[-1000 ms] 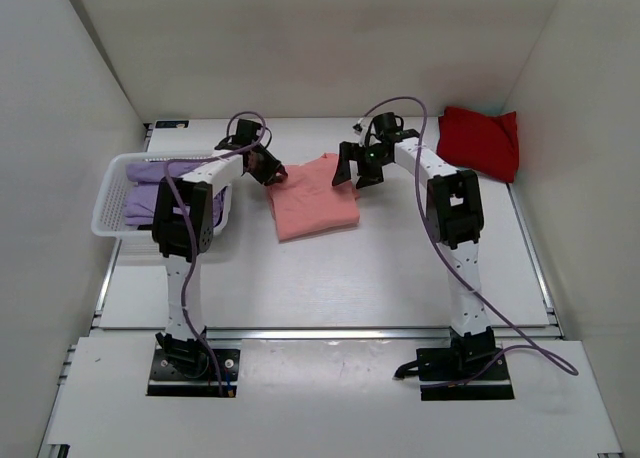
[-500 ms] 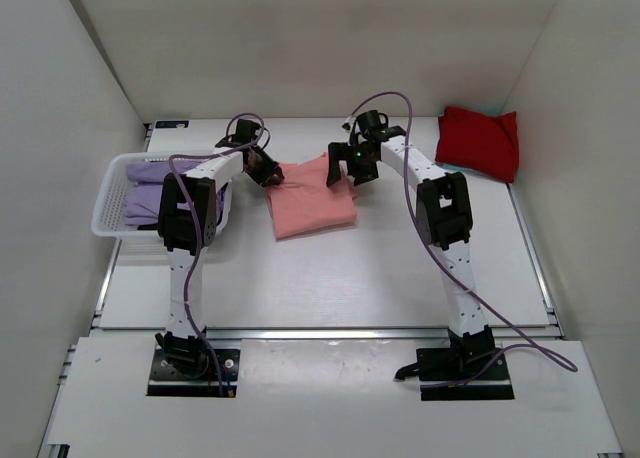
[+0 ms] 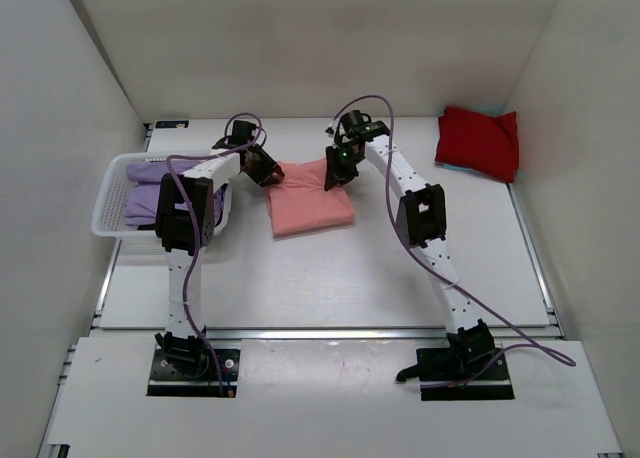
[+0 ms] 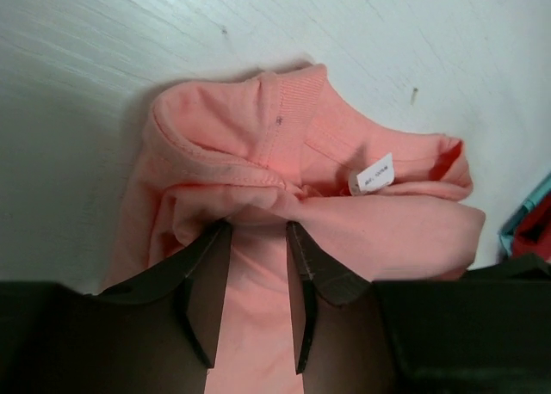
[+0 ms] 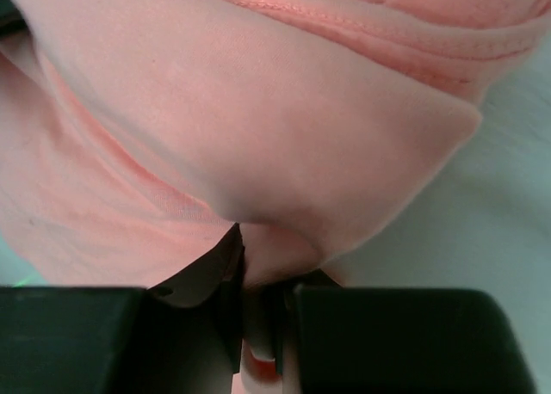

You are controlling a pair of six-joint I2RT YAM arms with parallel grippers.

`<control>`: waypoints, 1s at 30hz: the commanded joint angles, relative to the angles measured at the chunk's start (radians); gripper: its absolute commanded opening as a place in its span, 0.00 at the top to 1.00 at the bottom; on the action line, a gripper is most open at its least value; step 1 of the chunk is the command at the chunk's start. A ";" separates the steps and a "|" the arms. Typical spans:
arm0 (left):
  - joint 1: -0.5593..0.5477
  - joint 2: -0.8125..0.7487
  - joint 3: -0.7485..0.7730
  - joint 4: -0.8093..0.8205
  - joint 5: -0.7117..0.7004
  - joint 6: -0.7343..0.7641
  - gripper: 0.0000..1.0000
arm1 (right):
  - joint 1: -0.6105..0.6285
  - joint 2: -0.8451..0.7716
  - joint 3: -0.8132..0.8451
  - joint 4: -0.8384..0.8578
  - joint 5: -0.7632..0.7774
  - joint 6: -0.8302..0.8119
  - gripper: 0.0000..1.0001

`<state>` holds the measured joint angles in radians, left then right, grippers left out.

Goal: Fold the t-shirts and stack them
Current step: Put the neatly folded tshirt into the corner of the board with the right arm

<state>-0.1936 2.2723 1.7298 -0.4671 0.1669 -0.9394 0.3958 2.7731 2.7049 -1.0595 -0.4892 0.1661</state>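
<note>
**Both grippers pinch the far edge of the salmon-pink t-shirt [image 3: 308, 208], which lies on the white table [image 3: 350, 268].**

The shirt is soft, matte knit cloth folded to a rough rectangle, with a ribbed collar [image 4: 288, 110] and a small white label [image 4: 373, 175]. At its far-left corner the left gripper [image 4: 255, 230] is clamped on a thick fold. At its far-right corner the right gripper [image 5: 258, 265] has its fingers almost together on a thin fold. Left of the shirt, a white plastic lattice basket [image 3: 105, 218] holds lavender t-shirts [image 3: 150, 193], and the left arm passes over its rim. Well to the right lies a folded red t-shirt [image 3: 478, 143].
</note>
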 commanded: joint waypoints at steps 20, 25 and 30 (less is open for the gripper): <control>-0.026 -0.494 -0.417 0.392 0.284 -0.148 0.01 | -0.435 -0.389 0.107 0.072 0.579 -0.298 1.00; -0.029 -0.484 -0.381 0.337 0.276 -0.115 0.02 | -0.563 -0.305 0.116 0.122 0.532 -0.289 1.00; -0.024 -0.471 -0.361 0.291 0.269 -0.093 0.01 | -0.611 -0.262 0.116 0.164 0.520 -0.303 1.00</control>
<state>-0.2218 1.8118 1.3266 -0.1413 0.4343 -1.0611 -0.1974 2.5023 2.8044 -0.9710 0.0452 -0.1135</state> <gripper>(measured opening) 0.989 0.108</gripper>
